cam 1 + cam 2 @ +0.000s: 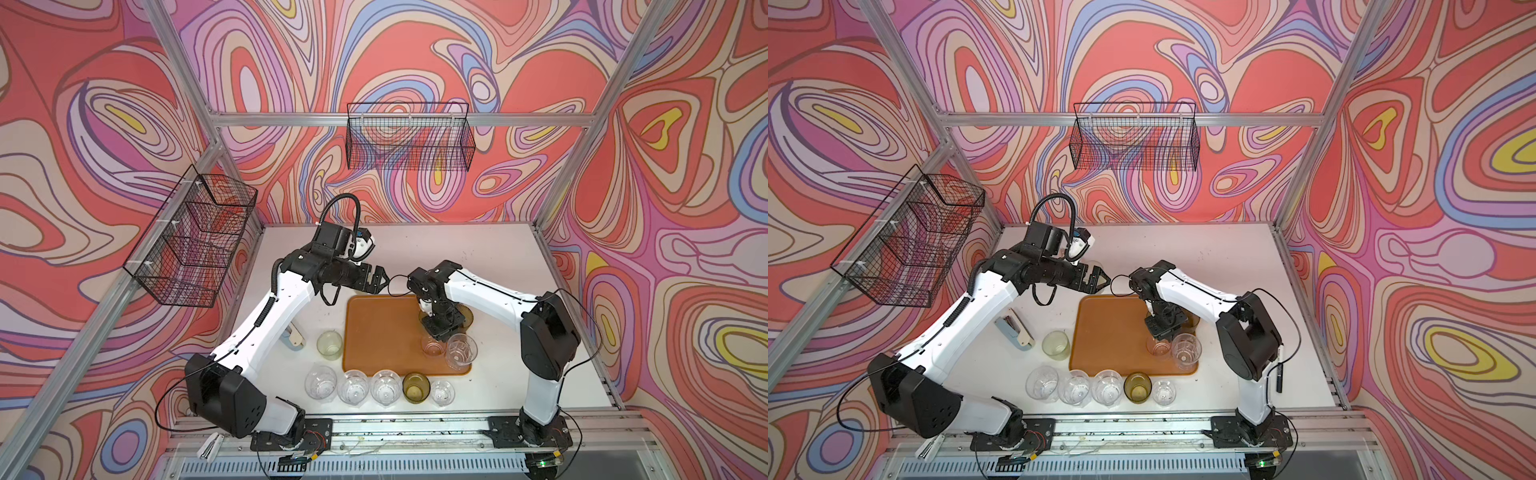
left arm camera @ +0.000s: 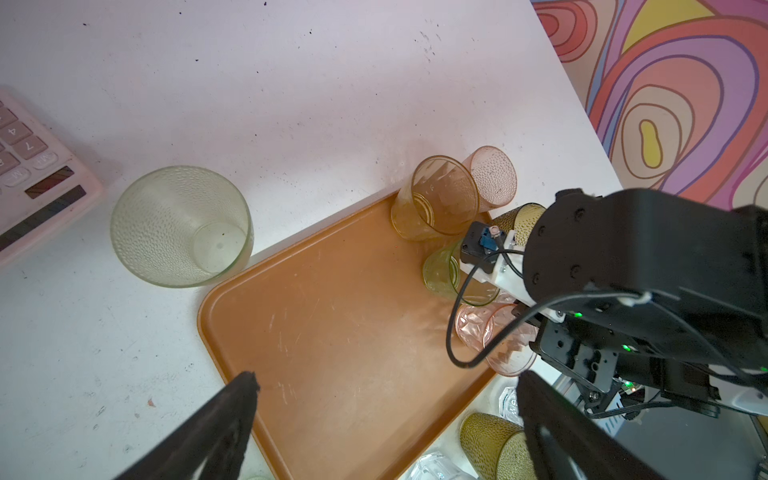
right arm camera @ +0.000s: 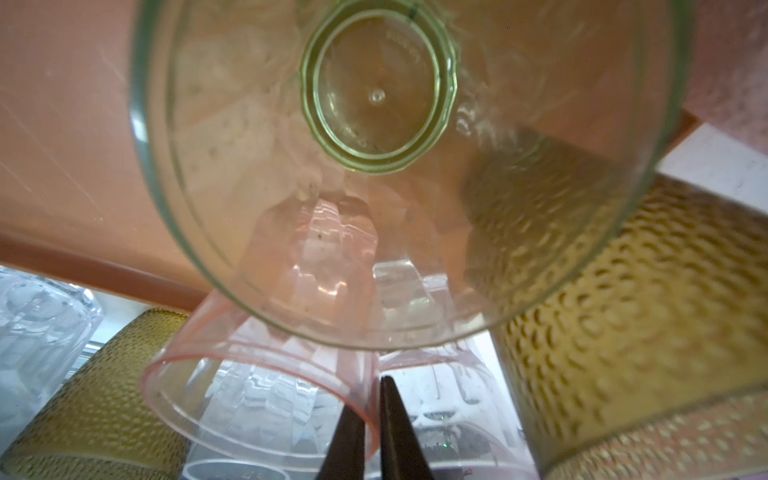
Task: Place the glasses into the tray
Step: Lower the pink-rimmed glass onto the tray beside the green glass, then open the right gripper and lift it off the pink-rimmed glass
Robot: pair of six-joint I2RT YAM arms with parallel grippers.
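Pinching the rim wall of a pink faceted tumbler [image 3: 249,395] with the right pincer [image 3: 370,399], low over the orange-brown tray [image 1: 374,328]; whether its base rests there, cannot tell. Holding the left pincer [image 1: 381,281] spread wide and empty, above the tray's far edge. Crowding the right pincer on the tray: a clear faceted tumbler [image 1: 461,351], a green tumbler [image 2: 440,274], an amber tumbler [image 2: 434,199]. Waiting on the counter [image 1: 498,257], toward the arm bases from both pincers: a pale green stippled tumbler [image 1: 329,345], a row of three clear tumblers [image 1: 353,386], an olive tumbler [image 1: 414,387], a small clear tumbler [image 1: 442,392]. Roughly half done, by judgement.
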